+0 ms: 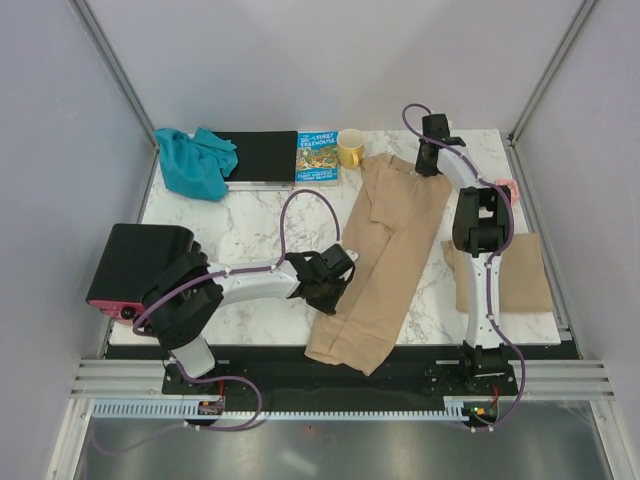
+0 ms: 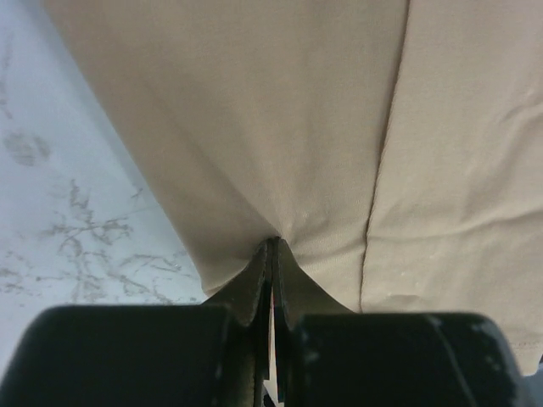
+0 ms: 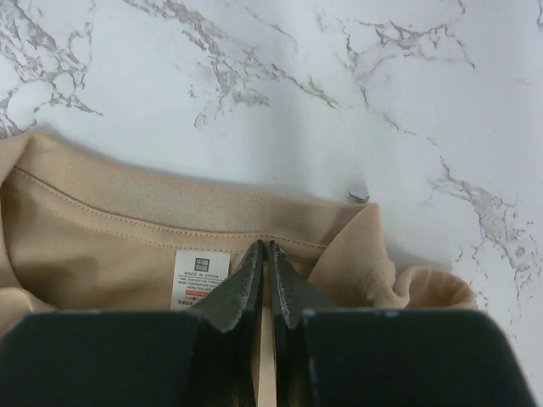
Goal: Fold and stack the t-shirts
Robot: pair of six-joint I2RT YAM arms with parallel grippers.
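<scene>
A yellow ceramic mug [image 1: 350, 148], colourful picture book [image 1: 317, 157], flat black board [image 1: 262, 157] and crumpled teal-blue cloth garment [image 1: 193, 160] are ranged along the bench's far edge. The tan-beige cloth t-shirt [image 1: 385, 250] is laid from far to near edge, its collar clamped by the right gripper [image 3: 265, 254] and its left side by the left gripper [image 2: 271, 254].

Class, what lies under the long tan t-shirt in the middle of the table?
White marble table shows around the tan t-shirt; whatever lies directly beneath the cloth is covered.

On table [image 1: 250, 225]: t-shirt [image 1: 390, 250] (near end seemingly overhanging edge); second t-shirt [image 1: 520, 275] right; mug [image 1: 350, 149], book [image 1: 317, 157] behind.
</scene>
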